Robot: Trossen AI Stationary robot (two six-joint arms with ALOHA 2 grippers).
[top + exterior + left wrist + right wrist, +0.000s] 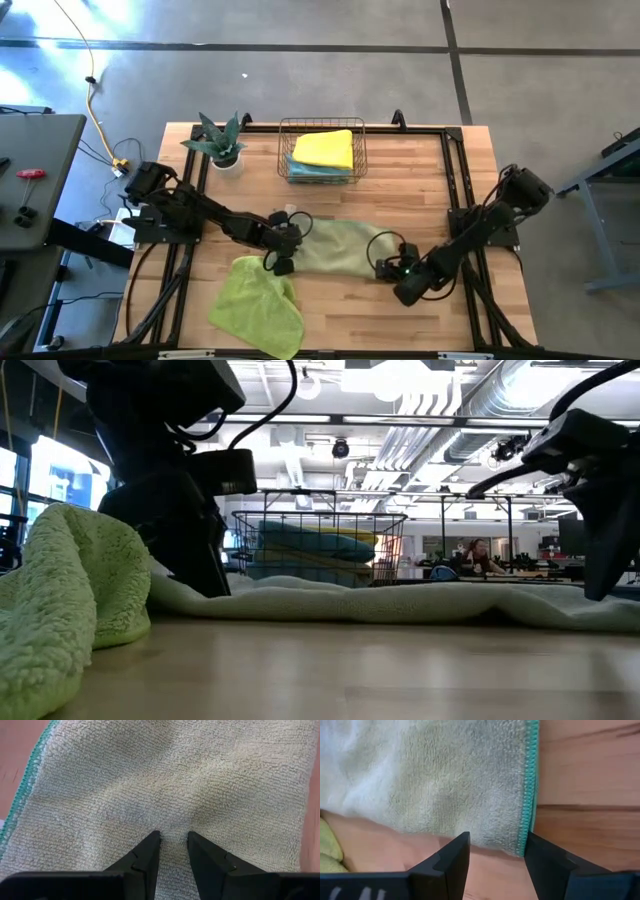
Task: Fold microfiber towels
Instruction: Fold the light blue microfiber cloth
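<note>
Pale sage microfiber towel (335,248) lies lengthwise between my hands. Left hand (173,845) narrowly parted over one end; right hand (496,851) apart at teal-hemmed corner.

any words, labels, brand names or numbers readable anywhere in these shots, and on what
None: no text can be read in any view.
The sage towel, lime towel and the yellow towel in the wire basket show no tag or print.
The left gripper and right gripper carry no visible marking.
Anything posted in the room behind, in the low view, is too small and blurred to read.
</note>
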